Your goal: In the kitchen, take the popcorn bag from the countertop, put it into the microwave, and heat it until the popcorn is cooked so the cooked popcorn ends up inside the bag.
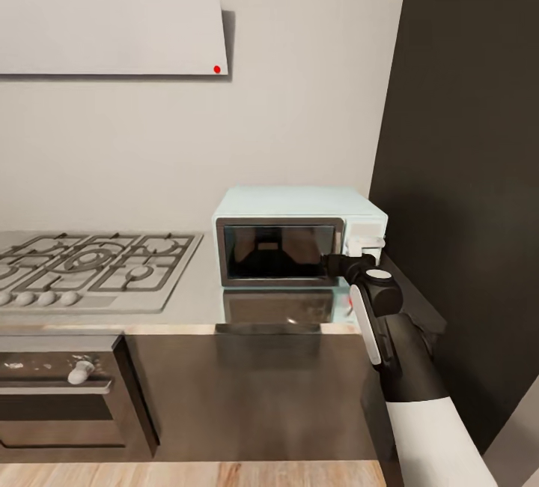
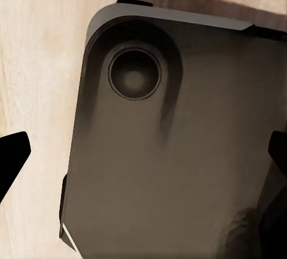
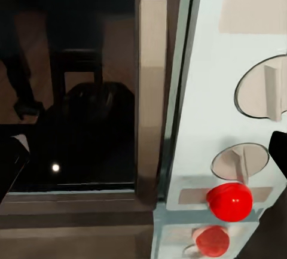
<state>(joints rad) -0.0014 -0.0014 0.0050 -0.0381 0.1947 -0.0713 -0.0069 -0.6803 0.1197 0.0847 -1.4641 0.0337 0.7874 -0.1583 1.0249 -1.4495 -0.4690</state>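
The pale mint-blue microwave (image 1: 299, 236) stands on the grey countertop (image 1: 202, 285) with its dark glass door (image 3: 72, 91) closed. My right gripper (image 1: 335, 262) is close in front of the door's right edge, open, with nothing between its fingers. In the right wrist view the right gripper (image 3: 146, 160) faces the beige door handle (image 3: 152, 91), with the white panel (image 3: 239, 61), two knobs and a red button (image 3: 229, 201) beside it. My left gripper (image 2: 143, 154) is open, hanging over the robot's dark base (image 2: 179, 151). The popcorn bag and popcorn are out of view.
A steel gas hob (image 1: 90, 266) lies left of the microwave under a white hood (image 1: 112, 19). Below it sits a black oven (image 1: 60, 397) with a white knob (image 1: 80, 371). A tall black cabinet (image 1: 464, 135) stands at the right. The floor (image 1: 187, 472) is light wood.
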